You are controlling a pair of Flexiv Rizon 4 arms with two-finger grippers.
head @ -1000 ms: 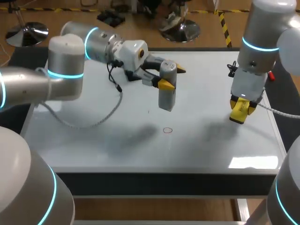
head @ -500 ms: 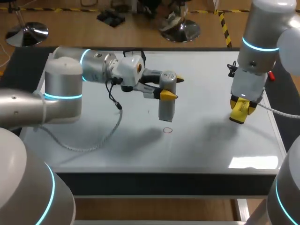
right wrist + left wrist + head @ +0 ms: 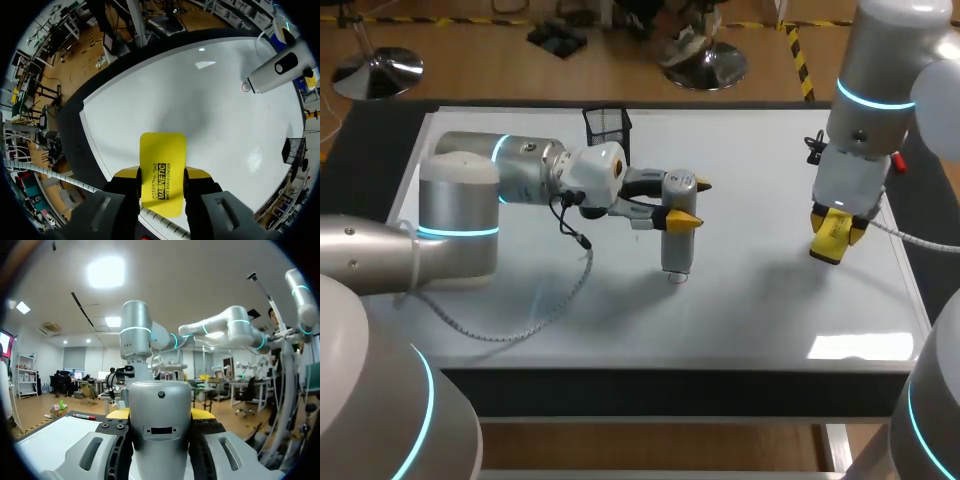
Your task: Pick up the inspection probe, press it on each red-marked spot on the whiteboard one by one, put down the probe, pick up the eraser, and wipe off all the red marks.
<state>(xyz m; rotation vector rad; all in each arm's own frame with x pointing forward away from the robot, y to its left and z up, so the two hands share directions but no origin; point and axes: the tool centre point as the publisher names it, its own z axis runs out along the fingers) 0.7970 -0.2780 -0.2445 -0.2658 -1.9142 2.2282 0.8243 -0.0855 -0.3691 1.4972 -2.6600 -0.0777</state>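
Both clamped: left tool [image 3: 691, 203] on probe [image 3: 678, 228], right tool [image 3: 161, 173] on eraser [image 3: 162, 150] (right wrist view shows tip at red mark [image 3: 245, 87]).

Probe [image 3: 678, 245] tip just above the whiteboard [image 3: 620, 320]
The left gripper [image 3: 691, 203] holds it upright between its jaws; the right gripper [image 3: 837, 226] pinches a yellow eraser [image 3: 828, 246] between its own.
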